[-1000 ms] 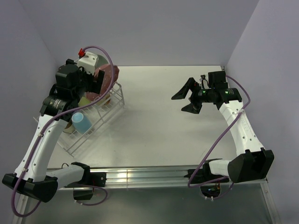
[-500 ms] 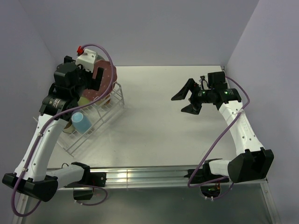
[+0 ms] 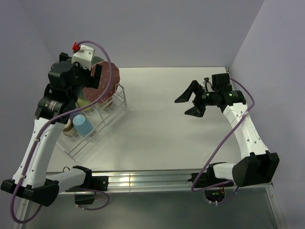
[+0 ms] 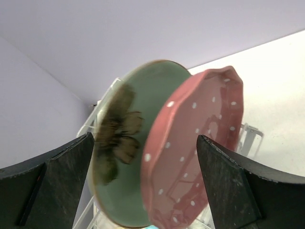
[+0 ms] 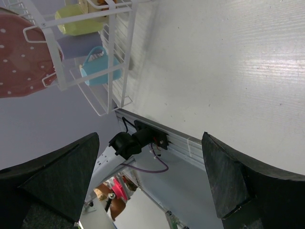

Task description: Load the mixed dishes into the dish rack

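Left side, top view: the dish rack (image 3: 106, 116) is seen at the table's (image 3: 157, 129) left edge, a white wire frame with a raised slotted tier at the far end and a lower tray nearer the arm bases.

The left gripper (image 3: 89, 78) is positioned above the raised tier. Its jaws are spread wide and nothing is grasped. In the left wrist view the two fingers (image 4: 57, 181) are seen flanking both plates; contact with either plate cannot be made out.

The mint-green flower plate (image 4: 126, 143) and the pink white-dotted plate (image 4: 195, 143) are stood on edge in the slotted tier, side by side and leaning slightly. The pink plate is the one nearer the table's middle.

In the lower part of the rack, as recorded in the right wrist view, the yellow mug (image 5: 78, 21), the lavender cup (image 5: 78, 45) and the light blue mug (image 5: 97, 67) are lined up in a row. In the top view the light blue mug lies closest to the arm bases.

Right side: the right gripper (image 3: 182, 106) is held above bare table, well apart from the rack. Its jaws are parted wide and are empty.
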You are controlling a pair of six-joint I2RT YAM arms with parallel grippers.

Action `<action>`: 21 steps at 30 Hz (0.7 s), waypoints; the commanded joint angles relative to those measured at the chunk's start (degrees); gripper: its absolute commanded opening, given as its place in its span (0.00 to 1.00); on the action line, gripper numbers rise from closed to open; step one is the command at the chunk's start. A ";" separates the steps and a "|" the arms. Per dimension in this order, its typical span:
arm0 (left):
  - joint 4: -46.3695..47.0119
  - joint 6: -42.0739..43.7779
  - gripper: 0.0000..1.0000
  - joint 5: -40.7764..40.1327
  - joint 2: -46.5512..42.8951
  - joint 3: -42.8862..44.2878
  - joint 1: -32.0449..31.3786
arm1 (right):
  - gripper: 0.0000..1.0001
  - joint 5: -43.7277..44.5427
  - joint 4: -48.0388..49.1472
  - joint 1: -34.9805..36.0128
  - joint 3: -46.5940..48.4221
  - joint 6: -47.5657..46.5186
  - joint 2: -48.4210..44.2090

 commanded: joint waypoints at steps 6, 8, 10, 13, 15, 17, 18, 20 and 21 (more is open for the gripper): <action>1.03 1.36 0.96 -2.06 -1.80 2.36 0.29 | 0.95 -0.79 1.71 0.44 0.24 -0.16 0.33; 0.95 1.27 0.96 -1.89 -1.88 2.80 0.20 | 0.95 -0.79 1.62 0.44 0.32 -0.16 0.33; 0.95 1.45 0.96 -1.45 -2.06 2.89 0.20 | 0.95 -0.87 1.62 0.44 0.24 -0.07 0.33; 0.95 1.54 0.96 -1.27 -2.23 3.06 0.11 | 0.95 -0.87 1.71 0.44 0.24 0.01 0.33; 0.77 1.28 0.96 -1.18 -2.23 3.33 0.03 | 0.95 -0.87 1.62 0.44 0.32 0.02 0.33; 0.59 1.19 0.96 -1.18 -2.23 4.02 -0.15 | 0.95 -0.88 1.53 0.44 0.50 0.02 0.33; 0.51 1.10 0.96 -1.18 -2.32 4.29 -0.15 | 0.95 -0.87 1.53 0.44 0.50 -0.07 0.41; 0.24 1.01 0.96 -1.27 -2.41 5.17 -0.24 | 0.95 -0.88 1.53 0.44 0.68 0.01 0.42; 0.15 1.01 0.96 -1.27 -2.50 5.52 -0.24 | 0.95 -0.87 1.53 0.44 0.68 0.02 0.42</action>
